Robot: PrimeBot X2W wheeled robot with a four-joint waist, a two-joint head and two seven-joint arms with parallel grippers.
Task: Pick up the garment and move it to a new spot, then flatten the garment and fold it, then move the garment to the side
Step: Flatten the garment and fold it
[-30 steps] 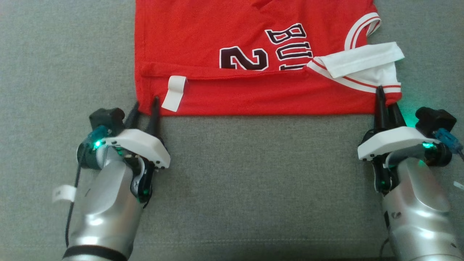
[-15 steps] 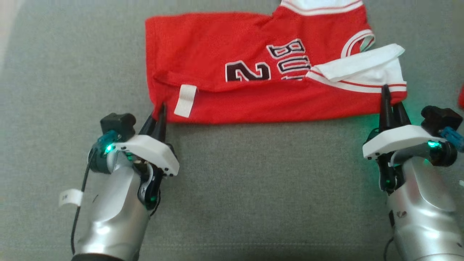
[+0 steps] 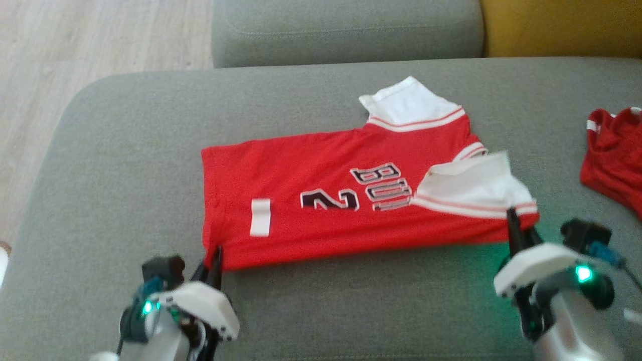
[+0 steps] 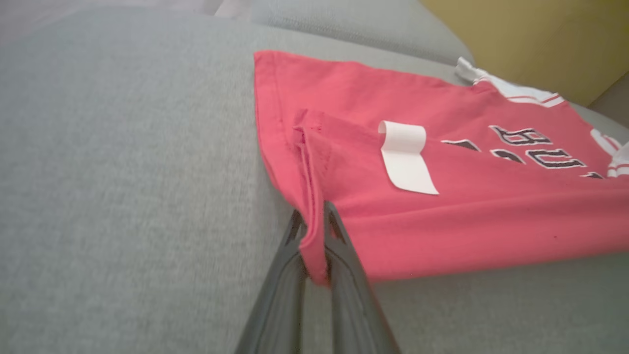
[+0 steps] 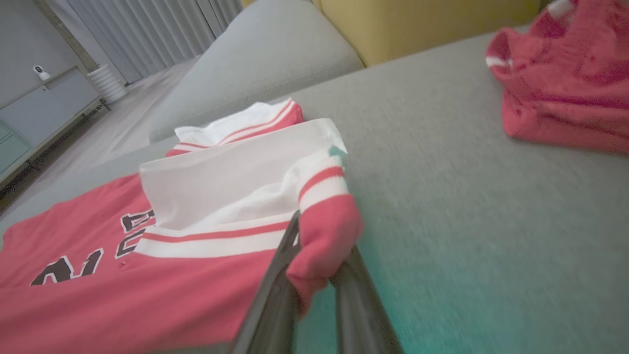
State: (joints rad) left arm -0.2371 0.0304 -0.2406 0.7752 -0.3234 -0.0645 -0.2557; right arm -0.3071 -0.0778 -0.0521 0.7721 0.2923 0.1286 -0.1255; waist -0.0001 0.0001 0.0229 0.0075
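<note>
The left gripper is clamped tight on the near left corner of the red jersey. A pinch of hem is bunched between its two dark fingers, and in the left wrist view the cloth runs up in a ridge from the fingertips. The right gripper is likewise closed on the near right corner, squeezing a fold of red fabric just below the white sleeve. Both forearms rise from the lower edge of the head view, well apart, fingers pointing away from the robot, with the jersey's near edge between them. The jersey lies folded on the grey sofa seat, with a white label on its left part. A second red garment lies crumpled well off to the right. Beyond are a grey back cushion, a yellow cushion and a wooden floor.
</note>
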